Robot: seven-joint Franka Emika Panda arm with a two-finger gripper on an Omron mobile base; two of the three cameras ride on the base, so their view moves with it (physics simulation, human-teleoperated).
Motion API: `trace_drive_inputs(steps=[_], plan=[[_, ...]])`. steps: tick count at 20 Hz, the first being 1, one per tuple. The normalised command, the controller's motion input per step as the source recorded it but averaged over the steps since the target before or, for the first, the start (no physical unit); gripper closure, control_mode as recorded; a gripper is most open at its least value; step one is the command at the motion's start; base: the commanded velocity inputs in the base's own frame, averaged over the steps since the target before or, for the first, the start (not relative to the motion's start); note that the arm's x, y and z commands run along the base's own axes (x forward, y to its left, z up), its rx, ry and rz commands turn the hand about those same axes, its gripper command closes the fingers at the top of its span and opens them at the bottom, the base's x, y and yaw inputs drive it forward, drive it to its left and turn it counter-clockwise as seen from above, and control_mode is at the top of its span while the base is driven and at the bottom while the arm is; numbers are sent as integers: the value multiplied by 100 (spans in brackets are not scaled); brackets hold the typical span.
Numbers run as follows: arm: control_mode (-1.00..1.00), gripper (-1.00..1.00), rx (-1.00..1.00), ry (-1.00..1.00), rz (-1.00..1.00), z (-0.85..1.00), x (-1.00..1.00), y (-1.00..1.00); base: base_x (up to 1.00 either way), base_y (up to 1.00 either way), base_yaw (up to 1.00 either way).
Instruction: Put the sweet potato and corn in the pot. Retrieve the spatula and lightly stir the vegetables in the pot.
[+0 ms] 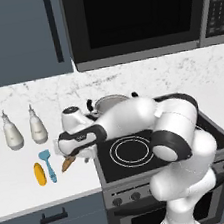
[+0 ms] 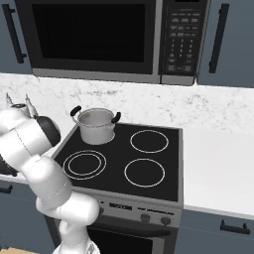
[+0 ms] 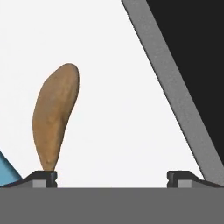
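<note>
Fingertips [image 3: 44,177] spread wide, gripping nothing; one sweet potato [image 3: 54,114] lies just above the left tip. One corn [image 1: 39,173] and one spatula [image 1: 48,165] lie beside the sweet potato.

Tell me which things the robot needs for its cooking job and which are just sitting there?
Needed: sweet potato, corn, spatula, pot, and the open tool hovering by the sweet potato.

Just sitting there: two white bottles on the counter, the microwave, the stove under the pot.
</note>
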Motion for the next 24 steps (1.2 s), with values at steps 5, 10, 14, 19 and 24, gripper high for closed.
trace_drive_inputs(steps=[5, 10, 14, 19, 24], plan=[[-100, -100, 0, 0, -8, -20, 32, 27, 0, 0, 0], [-100, -100, 0, 0, -8, -25, 34, 23, 0, 0, 0], [-100, -100, 0, 0, -7, -24, 28, 16, 0, 0, 0], [-100, -100, 0, 2, -5, -18, 21, 8, 0, 0, 0], [-100, -100, 0, 2, -2, -17, 10, 0, 0, 0, 0]])
